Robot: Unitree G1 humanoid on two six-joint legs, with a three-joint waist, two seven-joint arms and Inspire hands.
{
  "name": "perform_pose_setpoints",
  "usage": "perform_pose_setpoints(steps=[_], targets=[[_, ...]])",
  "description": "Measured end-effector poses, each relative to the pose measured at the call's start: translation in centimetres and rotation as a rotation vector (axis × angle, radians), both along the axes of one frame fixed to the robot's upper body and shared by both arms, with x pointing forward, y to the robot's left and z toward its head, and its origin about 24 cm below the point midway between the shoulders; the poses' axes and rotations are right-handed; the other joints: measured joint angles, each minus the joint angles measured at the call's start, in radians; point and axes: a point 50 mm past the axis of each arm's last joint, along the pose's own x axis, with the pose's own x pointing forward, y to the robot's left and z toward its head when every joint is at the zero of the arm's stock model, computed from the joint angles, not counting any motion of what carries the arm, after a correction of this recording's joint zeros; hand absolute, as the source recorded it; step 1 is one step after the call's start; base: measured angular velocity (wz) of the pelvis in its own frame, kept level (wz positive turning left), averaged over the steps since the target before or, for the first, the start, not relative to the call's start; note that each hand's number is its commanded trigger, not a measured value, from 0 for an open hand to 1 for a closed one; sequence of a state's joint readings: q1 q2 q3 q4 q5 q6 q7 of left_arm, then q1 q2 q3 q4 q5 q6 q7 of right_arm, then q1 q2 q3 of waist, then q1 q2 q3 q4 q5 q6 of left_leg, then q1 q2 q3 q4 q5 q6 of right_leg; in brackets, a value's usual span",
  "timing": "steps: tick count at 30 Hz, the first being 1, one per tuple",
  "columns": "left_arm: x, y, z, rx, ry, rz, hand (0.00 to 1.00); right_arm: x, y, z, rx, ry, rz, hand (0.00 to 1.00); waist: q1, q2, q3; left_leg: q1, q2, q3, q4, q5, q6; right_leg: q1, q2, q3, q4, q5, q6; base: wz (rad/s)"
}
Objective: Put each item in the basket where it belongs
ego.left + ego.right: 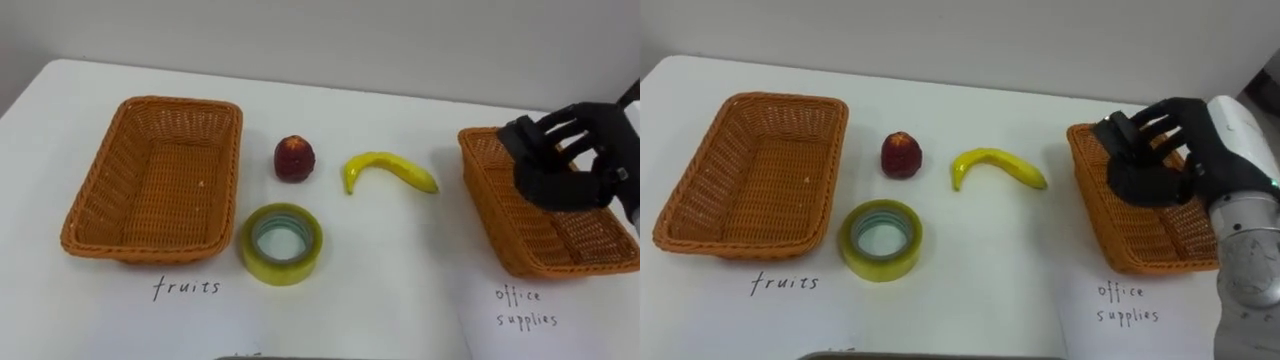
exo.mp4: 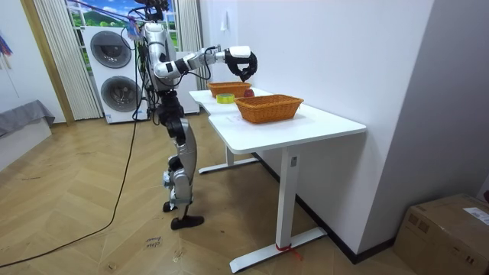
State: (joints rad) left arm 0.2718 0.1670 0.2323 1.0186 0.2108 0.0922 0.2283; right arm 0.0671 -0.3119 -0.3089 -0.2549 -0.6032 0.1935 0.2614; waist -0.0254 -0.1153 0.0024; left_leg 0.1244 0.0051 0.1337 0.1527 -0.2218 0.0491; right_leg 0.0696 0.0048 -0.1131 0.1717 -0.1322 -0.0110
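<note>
You've got the right hand (image 1: 1160, 172) hanging nearly closed over the office supplies basket (image 1: 1130, 238), while the tape roll (image 1: 880, 240), banana (image 1: 998, 167) and red fruit (image 1: 901, 155) sit on the counter (image 1: 990, 295) beside the fruits basket (image 1: 700, 240).

Room in a home with a laundry corner.
Stacked washing machines (image 2: 114, 69) and curtains (image 2: 53, 61) at ten o'clock; wood-plank floor (image 2: 92, 198); white desk (image 2: 306, 126) at centre; cardboard box (image 2: 451, 229) at four o'clock.

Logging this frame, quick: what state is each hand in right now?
Left hand: cannot be told.
Right hand: nearly closed, most likely holding something, above the office supplies basket.
</note>
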Motion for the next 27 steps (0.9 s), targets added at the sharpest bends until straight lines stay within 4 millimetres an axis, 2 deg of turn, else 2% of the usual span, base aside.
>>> perform_pose_setpoints(steps=[6, 12, 21, 27], targets=[[0.1, 0.0, 0.0, 0.0, -0.009, -0.002, 0.0, 0.0, -0.1, 0.1, 0.015, -0.038, -0.018, 1.0, 0.0, -0.003, -0.001, 0.0, 0.0, 0.0, -0.001, 0.0, 0.0, -0.001, 0.0, 0.0, -0.001, 0.0, 0.0, 0.0], [-0.1, 0.0, 0.0, 0.001, -0.005, 0.0, 0.0, 0.0, -0.7, -0.7, 0.013, -0.027, -0.041, 1.0, 0.0, -0.01, -0.005, 0.0, 0.0, 0.0, -0.001, 0.0, 0.0, 0.0, 0.0, 0.0, -0.001, 0.0, 0.0, 0.0], [-0.3, 0.0, 0.0, 0.002, -0.002, 0.001, 0.0, 0.0, -0.7, -0.8, 0.017, -0.021, -0.043, 1.0, -0.005, -0.01, -0.005, 0.0, 0.0, 0.0, -0.001, 0.0, 0.0, 0.0, 0.0, 0.0, 0.0, 0.0, 0.0, 0.0], [-0.3, 0.1, 0.0, 0.003, -0.001, 0.007, 0.0, -0.1, -1.2, -2.0, 0.03, 0.033, -0.064, 1.0, -0.003, -0.009, -0.005, 0.001, 0.001, 0.001, -0.002, 0.0, 0.0, 0.0, 0.001, 0.006, 0.0, 0.0, 0.0, 0.0]])
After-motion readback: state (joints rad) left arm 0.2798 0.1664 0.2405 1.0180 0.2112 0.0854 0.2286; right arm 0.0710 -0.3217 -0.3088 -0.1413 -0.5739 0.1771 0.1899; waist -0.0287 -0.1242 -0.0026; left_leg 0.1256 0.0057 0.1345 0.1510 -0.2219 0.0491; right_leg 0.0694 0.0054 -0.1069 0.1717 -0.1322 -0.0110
